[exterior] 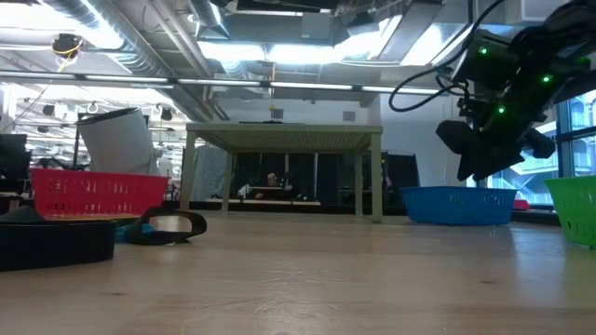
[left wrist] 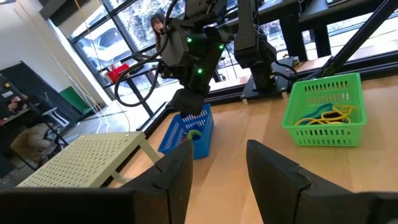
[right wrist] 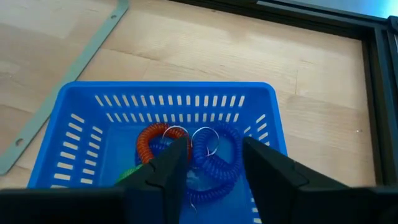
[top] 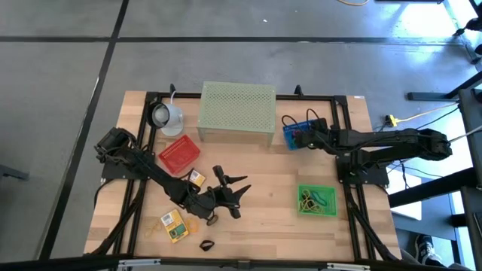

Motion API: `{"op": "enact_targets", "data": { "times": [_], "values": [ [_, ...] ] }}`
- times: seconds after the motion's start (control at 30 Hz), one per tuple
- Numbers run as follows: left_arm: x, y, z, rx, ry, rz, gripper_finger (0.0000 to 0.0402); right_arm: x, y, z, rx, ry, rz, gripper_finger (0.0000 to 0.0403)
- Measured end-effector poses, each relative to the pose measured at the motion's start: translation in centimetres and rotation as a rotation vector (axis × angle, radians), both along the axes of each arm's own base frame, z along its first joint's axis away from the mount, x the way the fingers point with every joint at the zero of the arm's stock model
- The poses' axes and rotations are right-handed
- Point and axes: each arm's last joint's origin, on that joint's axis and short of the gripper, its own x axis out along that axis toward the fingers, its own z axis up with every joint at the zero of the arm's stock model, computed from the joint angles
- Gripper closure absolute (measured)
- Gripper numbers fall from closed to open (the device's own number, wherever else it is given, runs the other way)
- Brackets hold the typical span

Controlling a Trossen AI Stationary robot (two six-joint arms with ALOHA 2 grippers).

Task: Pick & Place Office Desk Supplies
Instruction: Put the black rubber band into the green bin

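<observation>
My right gripper [right wrist: 212, 163] hangs open just above the blue basket [right wrist: 87, 134] at the table's far right, nothing between its fingers. On the basket's floor lie a red coil loop [right wrist: 148, 142], a blue coil loop [right wrist: 219, 163] and a bit of a green one [right wrist: 127, 174]. My left gripper [top: 242, 194] stands open and empty over the table's middle, pointing toward the right side. Yellow printed packets [top: 173, 224] and a black clip [top: 206, 245] rest on the table near the front left. The green basket [top: 316, 200] contains yellow loops [left wrist: 323, 116].
The pale green perforated stand [top: 237, 111] stands at the back middle, next to the blue basket [top: 295, 135]. A red basket [top: 179, 154] and a white cup [top: 166, 117] sit at the back left. Bare wood lies between the left gripper and the green basket.
</observation>
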Motion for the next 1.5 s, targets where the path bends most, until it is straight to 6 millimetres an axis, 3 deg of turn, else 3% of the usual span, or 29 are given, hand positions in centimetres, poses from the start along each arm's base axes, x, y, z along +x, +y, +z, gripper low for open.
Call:
{"op": "enact_targets", "data": {
  "times": [0.17, 0.33, 0.57, 0.7, 0.9, 1.17, 1.5],
  "values": [
    [-0.2, -0.4, 0.0, -0.050, -0.028, -0.009, 0.0258, 0.1, 0.3, 0.0, 0.016, 0.007, 0.039, 0.0233],
    [-0.2, -0.6, -0.1, -0.125, -0.047, -0.050, 0.0258, 1.2, 1.7, 1.2, 0.019, 0.000, 0.181, 0.0242],
    [-0.9, -1.2, -2.9, -0.479, 0.169, -0.265, 0.0258, 3.0, 4.8, 4.2, 0.009, -0.103, 0.357, 0.0269],
    [-1.9, -0.7, -4.6, -0.654, 0.314, -0.172, 0.0258, 3.6, 6.8, 5.5, -0.012, -0.182, 0.441, 0.0281],
    [-3.6, 0.1, -6.1, -0.735, 0.465, 0.012, 0.0258, 3.6, 8.4, 5.9, -0.045, -0.233, 0.498, 0.0284],
    [-4.2, 0.8, -7.0, -0.768, 0.504, 0.136, 0.0258, 3.6, 8.8, 5.9, -0.045, -0.234, 0.515, 0.0282],
    [-3.9, 1.2, -9.9, -0.732, 0.614, 0.201, 0.0258, 3.5, 8.8, 5.6, -0.023, -0.227, 0.530, 0.0282]
  ]
}}
